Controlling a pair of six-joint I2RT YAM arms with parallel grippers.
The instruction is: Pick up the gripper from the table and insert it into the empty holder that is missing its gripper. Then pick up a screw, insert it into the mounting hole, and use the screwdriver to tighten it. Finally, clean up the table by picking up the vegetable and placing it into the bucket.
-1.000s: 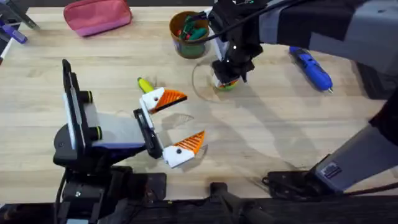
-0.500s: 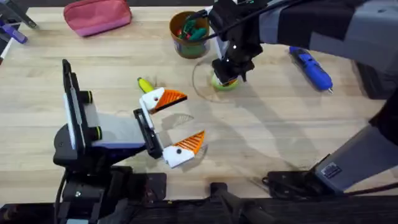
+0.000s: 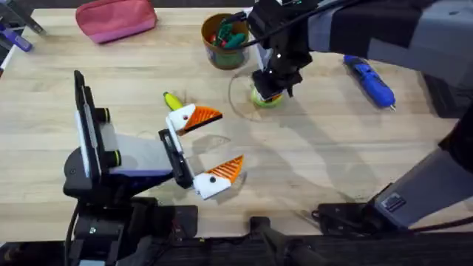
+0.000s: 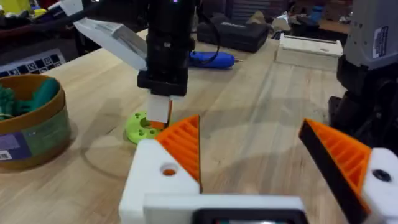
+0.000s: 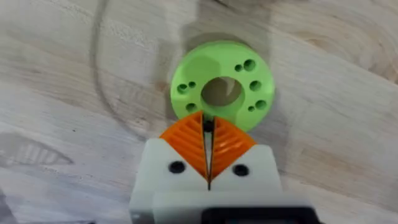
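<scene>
While my right end effector (image 5: 208,163) is hovering with its pads pressed together, gripping nothing, just above a green ring (image 5: 221,84) on the bench (image 3: 332,162), I am judging the vegetable (image 3: 172,100) lies well off, beside my open left end effector (image 3: 214,144).

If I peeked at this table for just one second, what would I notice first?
Probably the right end effector, its orange pads pressed together just above a bright green ring with holes, at the far middle of the wooden table. Next, the left end effector near the table's middle, its orange pads spread wide apart. Behind it stands a brown bucket, with a blue screwdriver off to the right.
</scene>
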